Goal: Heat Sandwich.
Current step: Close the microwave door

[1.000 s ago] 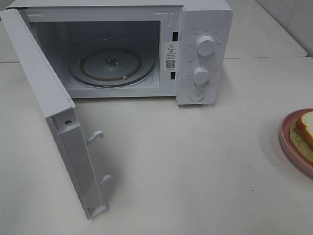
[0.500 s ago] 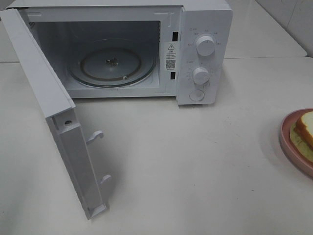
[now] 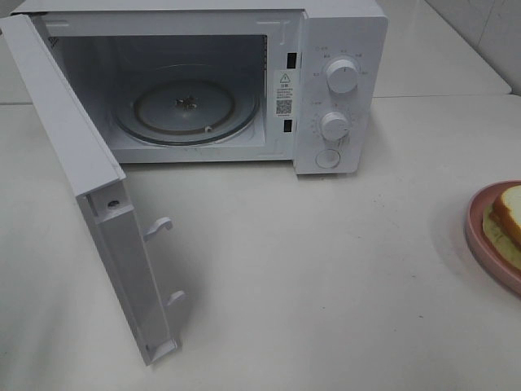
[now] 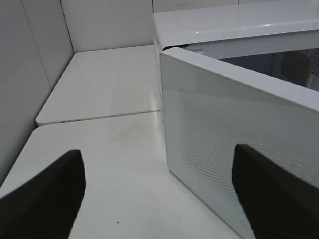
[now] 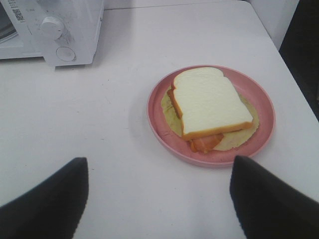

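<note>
While both pincers [image 4: 158, 194] [image 5: 158, 199] spread: sandwich [image 5: 209, 107] on pink plate [image 5: 160, 124] (microwave [image 3: 342, 49] empty).

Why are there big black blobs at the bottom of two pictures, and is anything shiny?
In both wrist views the blobs are the jaws, too close to be sharp; in the left wrist view light gleams on the microwave top; in the high view the sandwich is cut off at the edge.

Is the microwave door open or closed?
Open. The microwave door is swung wide to the left, so you can see the glass turntable inside. Nothing sits on it; the sandwich is on its pink plate outside.
</note>
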